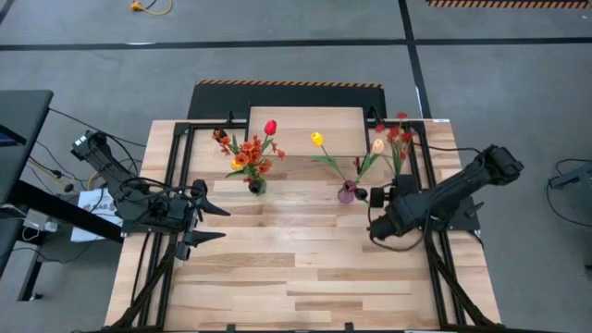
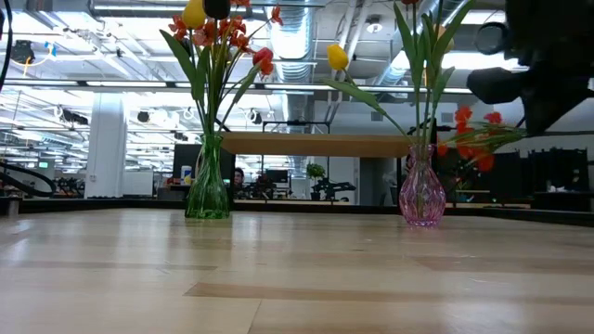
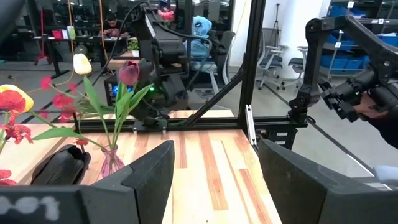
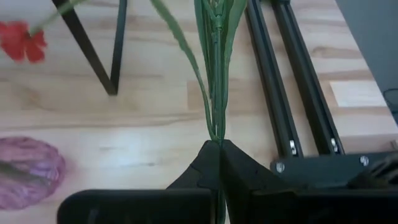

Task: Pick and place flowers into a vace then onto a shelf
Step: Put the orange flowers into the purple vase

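A green glass vase (image 1: 256, 185) and a pink glass vase (image 1: 346, 192) stand on the slatted table, each holding flowers, in front of the shelf (image 1: 305, 129). My right gripper (image 1: 372, 196) is just right of the pink vase (image 4: 28, 171) and is shut on a green-stemmed spray of red blossoms (image 1: 398, 137). In the low view the blossoms (image 2: 473, 130) show right of the pink vase (image 2: 422, 195). My left gripper (image 1: 217, 222) waits open at the table's left, holding nothing. My right gripper pinches the spray's green stem (image 4: 216, 134) between its two shut fingers. The fingers slant down from the table's near side. The stem and its long leaves run on from the fingers toward the far edge. The blossom end (image 2: 464, 119) is up off the table.
Black frame rails (image 4: 292, 93) run along the table's right side, close to the held stem. One of the shelf's thin black legs (image 4: 102, 56) stands on the table just beyond the pink vase. Bare slats lie across the near half of the table (image 1: 296, 277).
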You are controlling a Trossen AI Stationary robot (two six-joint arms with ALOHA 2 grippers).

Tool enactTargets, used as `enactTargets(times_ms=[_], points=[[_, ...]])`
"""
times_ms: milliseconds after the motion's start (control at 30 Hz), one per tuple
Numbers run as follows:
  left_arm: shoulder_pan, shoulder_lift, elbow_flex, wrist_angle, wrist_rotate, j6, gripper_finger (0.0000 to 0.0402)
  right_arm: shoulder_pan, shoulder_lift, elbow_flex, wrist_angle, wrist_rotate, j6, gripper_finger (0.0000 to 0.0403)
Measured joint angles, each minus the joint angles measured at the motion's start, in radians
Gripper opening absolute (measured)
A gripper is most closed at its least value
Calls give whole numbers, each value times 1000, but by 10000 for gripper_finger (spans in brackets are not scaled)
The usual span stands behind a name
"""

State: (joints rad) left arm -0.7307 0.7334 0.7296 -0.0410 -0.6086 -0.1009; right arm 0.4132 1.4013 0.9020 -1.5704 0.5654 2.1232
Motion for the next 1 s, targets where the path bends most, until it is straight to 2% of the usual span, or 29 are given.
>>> enactTargets(times_ms=[267, 700, 1000], points=[[0, 0, 0, -2, 1, 0, 224, -134, -92, 0, -1, 91, -133, 0], [0, 0, 0, -3, 1, 0, 224, -397, -376, 0, -1, 206, -413, 0], [0, 0, 0, -3, 0, 0, 224, -474, -480, 40, 1, 287, -535, 0]])
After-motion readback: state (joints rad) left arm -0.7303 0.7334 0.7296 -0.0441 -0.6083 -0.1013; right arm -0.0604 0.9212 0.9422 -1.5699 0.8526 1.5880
